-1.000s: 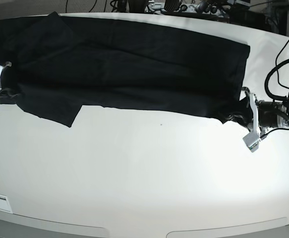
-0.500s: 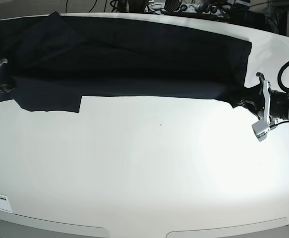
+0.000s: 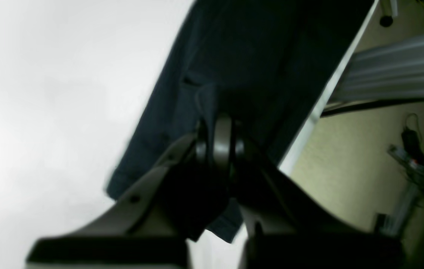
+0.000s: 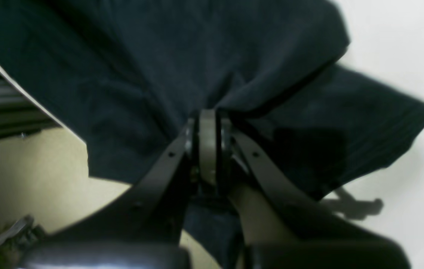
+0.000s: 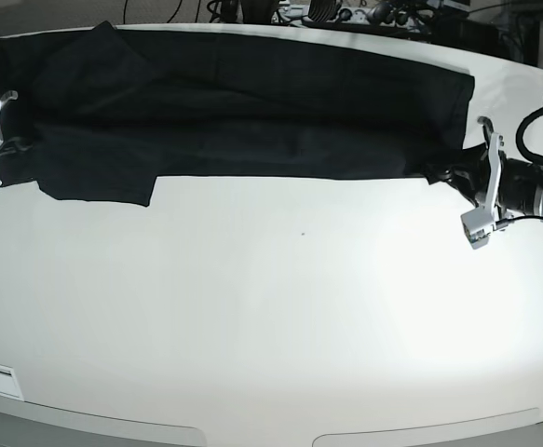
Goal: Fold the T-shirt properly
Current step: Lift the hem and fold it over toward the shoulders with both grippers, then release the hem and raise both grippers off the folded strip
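Observation:
The black T-shirt [image 5: 243,112] lies stretched across the far half of the white table, folded lengthwise, a sleeve flap hanging at its near left. My left gripper [image 5: 457,175], on the right of the base view, is shut on the shirt's right end [image 3: 234,74]; its closed fingertips [image 3: 219,145] pinch the dark cloth. My right gripper [image 5: 8,147], at the left edge of the base view, is shut on the shirt's left end [image 4: 182,67], with the cloth bunched at its fingertips [image 4: 208,145]. Both hold the cloth well above the table.
The white table [image 5: 271,317] spreads wide toward the near edge. Cables and equipment [image 5: 346,13] stand behind the far edge. The table's far edge and the floor beyond show in both wrist views [image 3: 346,149].
Both grippers carried the shirt's near edge away from me toward the far side. The near fold line is now straight and taut, and the left gripper has risen slightly.

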`<control>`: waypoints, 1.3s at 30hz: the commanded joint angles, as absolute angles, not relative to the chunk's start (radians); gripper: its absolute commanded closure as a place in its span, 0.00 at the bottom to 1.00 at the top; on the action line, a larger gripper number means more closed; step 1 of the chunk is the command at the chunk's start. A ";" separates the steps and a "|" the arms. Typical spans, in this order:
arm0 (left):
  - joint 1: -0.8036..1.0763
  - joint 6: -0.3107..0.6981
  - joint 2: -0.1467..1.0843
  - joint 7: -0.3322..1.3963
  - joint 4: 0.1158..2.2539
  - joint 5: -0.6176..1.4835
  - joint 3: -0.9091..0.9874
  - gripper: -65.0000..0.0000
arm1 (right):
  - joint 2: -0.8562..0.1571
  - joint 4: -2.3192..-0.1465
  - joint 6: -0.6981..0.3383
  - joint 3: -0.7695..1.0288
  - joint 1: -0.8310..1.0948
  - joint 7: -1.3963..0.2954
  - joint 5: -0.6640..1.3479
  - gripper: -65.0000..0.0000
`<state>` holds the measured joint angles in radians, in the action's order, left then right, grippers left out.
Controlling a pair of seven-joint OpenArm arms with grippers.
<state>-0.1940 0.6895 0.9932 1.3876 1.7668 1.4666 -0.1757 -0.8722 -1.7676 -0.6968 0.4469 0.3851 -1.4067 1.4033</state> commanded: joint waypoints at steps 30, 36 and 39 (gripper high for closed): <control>-0.075 0.698 1.017 1.377 1.776 1.346 -0.163 0.44 | -0.865 -1.794 -0.698 0.496 0.392 -1.396 1.351 0.53; -0.078 0.660 1.017 1.304 1.776 1.347 -0.163 0.44 | -0.842 -1.835 -0.698 0.569 0.368 -1.396 1.484 0.53; -0.091 0.628 1.015 1.257 1.776 1.349 -0.162 0.44 | -0.749 -1.826 -0.698 0.568 0.369 -1.396 1.484 0.73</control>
<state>-0.0738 0.6292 0.9924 1.2621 1.7664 1.3312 -0.1757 -0.7231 -1.8179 -0.6968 0.5587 0.3710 -1.4071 1.4654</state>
